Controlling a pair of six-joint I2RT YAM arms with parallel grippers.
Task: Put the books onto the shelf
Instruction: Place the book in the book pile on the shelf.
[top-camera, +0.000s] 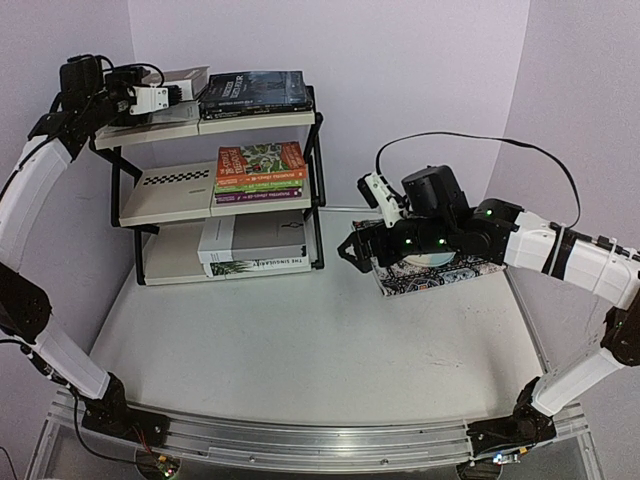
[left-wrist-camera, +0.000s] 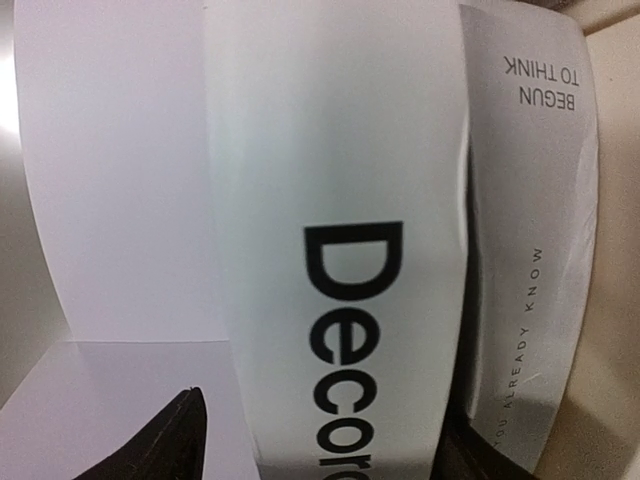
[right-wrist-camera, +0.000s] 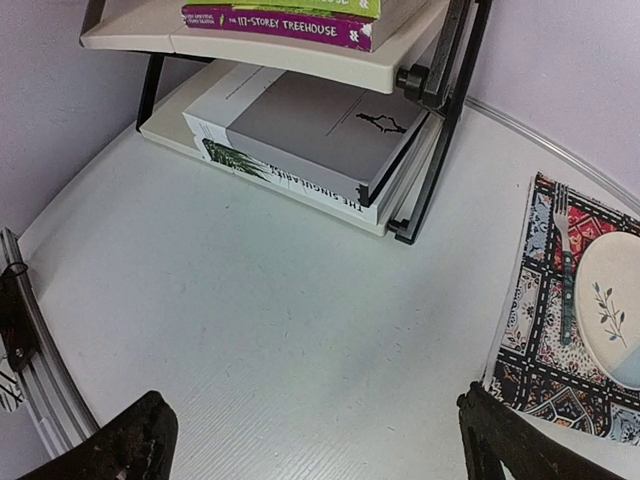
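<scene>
The books lay flat on the shelf, long axes along the tiers, spines toward the arms. The left gripper was at the top-tier white book (holding it or not, I cannot tell); the right gripper hung wide open, empty.

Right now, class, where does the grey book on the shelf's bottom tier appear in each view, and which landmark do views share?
Top external: grey book left of centre, on the shelf's bottom tier.
Left wrist: not in it.
Right wrist: grey book upper middle.
Shared landmark: patterned placemat, at the right in top and right wrist views.
</scene>
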